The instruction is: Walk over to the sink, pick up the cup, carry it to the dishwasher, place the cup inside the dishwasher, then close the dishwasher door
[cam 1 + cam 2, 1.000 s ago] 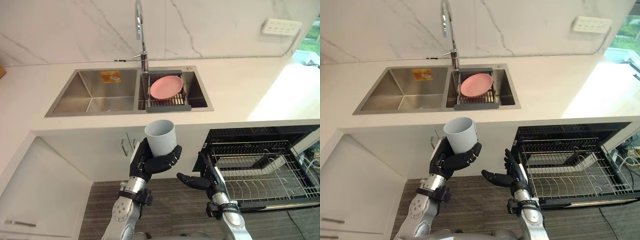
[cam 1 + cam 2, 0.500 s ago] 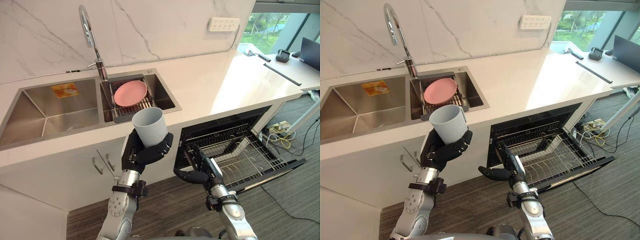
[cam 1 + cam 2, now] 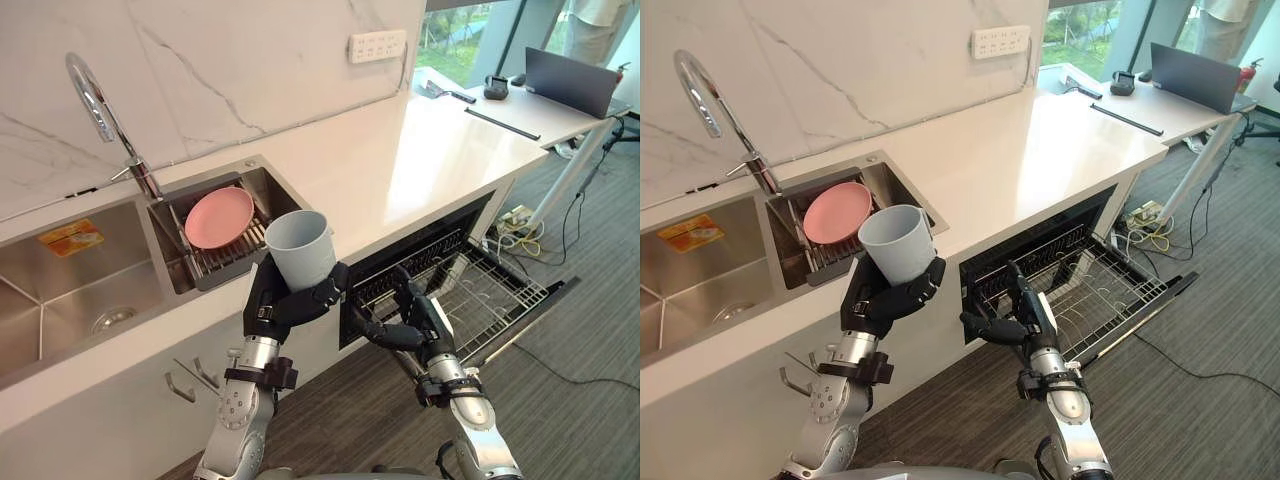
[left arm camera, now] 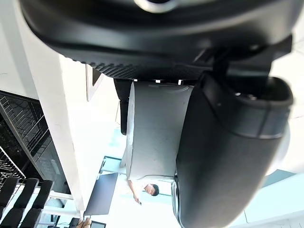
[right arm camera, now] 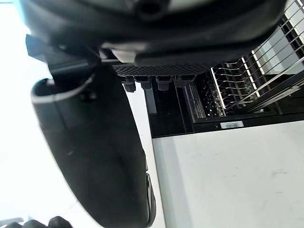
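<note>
The left hand (image 3: 290,308) is curled round the foot of a smooth, pale grey-blue round cup (image 3: 300,245), with the thumb on one side and the fingers on the other. The cup stands nearly upright in that grip, mouth up, held in the air just in front of the edge of the white stone countertop (image 3: 400,170). Its side rests against the dark palm; in the left wrist view the thumb (image 4: 223,156) hides much of its wall, and most of the fingers lie behind it.

The right hand (image 3: 405,322) hangs lower and apart from the cup, its fingers loosely spread and empty. It is in front of the black open dishwasher (image 3: 415,255); whether it touches the frame I cannot tell. A thin wire rack (image 3: 490,295) is drawn out over the lowered dishwasher door (image 3: 540,310), which shows only as a dark edge under the rack.

Behind the cup lies the brushed stainless-steel double sink (image 3: 60,300); its left basin is cut off by the view's edge. A round matte pink plate (image 3: 218,217) leans on a dark slatted drainer (image 3: 230,265) set in the right basin; a curved chrome tap (image 3: 110,118) rises behind it, in front of a veined marble wall (image 3: 230,60) that carries a white socket strip (image 3: 377,45). On a far desk stands a grey laptop (image 3: 572,82); a person (image 3: 598,10) beyond it is cut off at the top edge.
</note>
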Controlling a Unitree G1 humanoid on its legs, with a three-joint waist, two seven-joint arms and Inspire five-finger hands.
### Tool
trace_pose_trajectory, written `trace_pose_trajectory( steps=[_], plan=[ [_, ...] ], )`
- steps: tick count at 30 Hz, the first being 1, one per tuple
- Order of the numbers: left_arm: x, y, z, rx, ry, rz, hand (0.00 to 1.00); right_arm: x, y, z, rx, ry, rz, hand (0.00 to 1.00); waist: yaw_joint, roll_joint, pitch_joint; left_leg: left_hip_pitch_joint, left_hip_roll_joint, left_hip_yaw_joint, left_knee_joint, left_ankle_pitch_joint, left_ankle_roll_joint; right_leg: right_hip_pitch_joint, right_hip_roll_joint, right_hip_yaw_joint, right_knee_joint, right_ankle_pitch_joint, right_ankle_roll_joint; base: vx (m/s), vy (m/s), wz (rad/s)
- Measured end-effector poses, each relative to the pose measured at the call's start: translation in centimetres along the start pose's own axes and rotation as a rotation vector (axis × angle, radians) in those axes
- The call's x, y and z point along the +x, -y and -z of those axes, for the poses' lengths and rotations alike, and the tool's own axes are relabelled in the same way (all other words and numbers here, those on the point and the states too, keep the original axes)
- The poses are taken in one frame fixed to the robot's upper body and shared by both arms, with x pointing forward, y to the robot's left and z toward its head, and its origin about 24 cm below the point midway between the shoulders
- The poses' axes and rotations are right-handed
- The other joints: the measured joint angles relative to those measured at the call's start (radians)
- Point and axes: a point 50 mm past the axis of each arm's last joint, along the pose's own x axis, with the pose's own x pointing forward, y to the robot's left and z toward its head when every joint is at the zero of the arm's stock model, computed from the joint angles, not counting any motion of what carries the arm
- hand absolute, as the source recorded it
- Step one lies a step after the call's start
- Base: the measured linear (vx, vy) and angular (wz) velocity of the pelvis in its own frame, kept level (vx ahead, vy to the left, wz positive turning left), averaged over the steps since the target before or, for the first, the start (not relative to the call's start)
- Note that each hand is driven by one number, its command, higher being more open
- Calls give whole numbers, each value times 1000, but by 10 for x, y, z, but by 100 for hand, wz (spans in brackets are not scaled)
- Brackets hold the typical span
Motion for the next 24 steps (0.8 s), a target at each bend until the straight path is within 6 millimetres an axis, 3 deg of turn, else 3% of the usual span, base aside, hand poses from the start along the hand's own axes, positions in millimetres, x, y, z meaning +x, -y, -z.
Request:
trace_pose_trajectory(
  steps=[9, 17, 24],
  plan=[
    [13, 3, -13, 72, 75, -16, 0, -5, -6, -11, 29, 57, 12, 100, -8, -5, -2, 15, -24, 51, -38, 7, 13, 8, -9, 48, -82, 54, 27, -13, 58, -16],
    [31, -13, -48, 266, 260, -149, 0, -14, -13, -32, 98, 158, -24, 100, -10, -18, -1, 29, -22, 106, -44, 5, 14, 14, 0, 102, -134, 90, 28, -37, 13, -21],
    [32, -19, -41, 361, 239, -205, 0, -15, -21, -53, 146, 266, -83, 100, -28, -34, -6, 29, -23, 119, -43, 5, 14, 13, 1, 126, -158, 109, 30, -26, -9, -12]
  ],
)
